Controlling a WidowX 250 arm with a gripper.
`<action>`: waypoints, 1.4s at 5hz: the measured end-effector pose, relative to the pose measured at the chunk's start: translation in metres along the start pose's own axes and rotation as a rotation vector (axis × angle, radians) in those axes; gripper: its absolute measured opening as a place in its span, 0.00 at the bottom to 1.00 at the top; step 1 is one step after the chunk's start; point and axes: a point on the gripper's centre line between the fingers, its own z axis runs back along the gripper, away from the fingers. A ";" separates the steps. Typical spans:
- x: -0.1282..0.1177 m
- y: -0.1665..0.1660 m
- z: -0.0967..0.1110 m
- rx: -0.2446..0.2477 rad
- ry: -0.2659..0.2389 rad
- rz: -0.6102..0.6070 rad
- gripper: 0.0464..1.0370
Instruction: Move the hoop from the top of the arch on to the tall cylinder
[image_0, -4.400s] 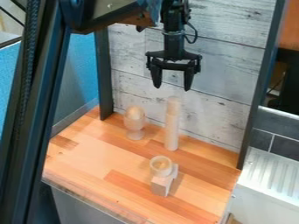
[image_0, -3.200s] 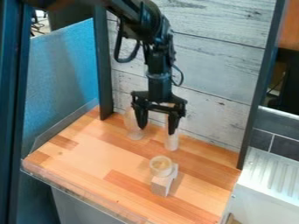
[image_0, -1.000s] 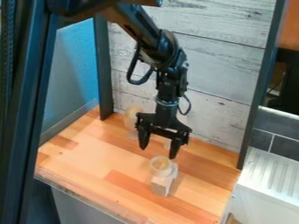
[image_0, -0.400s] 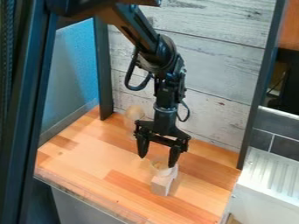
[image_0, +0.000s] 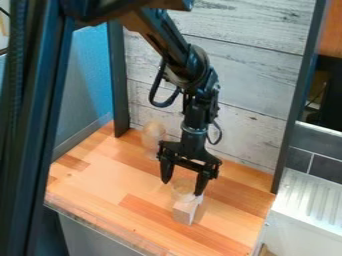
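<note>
Black tool hangs spread by the hoop, inside the tabletop edge.

Black arm, looping dark cable

Surface: wood, jointed strips, smooth, soft sheen. Back wall: wood-look boards, whitewashed, grained and knotted, matt. Side panel: blue, cloth-like, matt. Arch: pale wood, plain, matt. Hoop: pale, translucent, matt. Pincer: black, plastic-looking, low sheen. Cable: black, smooth, rubber-like. Ridged unit: white, painted metal by its look, smooth. Wall tiles: dark, smooth.
</note>
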 end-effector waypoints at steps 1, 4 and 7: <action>0.006 0.000 0.001 -0.002 0.005 0.014 0.72; 0.017 0.003 0.019 -0.083 0.023 0.024 0.72; 0.037 0.005 0.083 -0.167 -0.031 0.061 0.72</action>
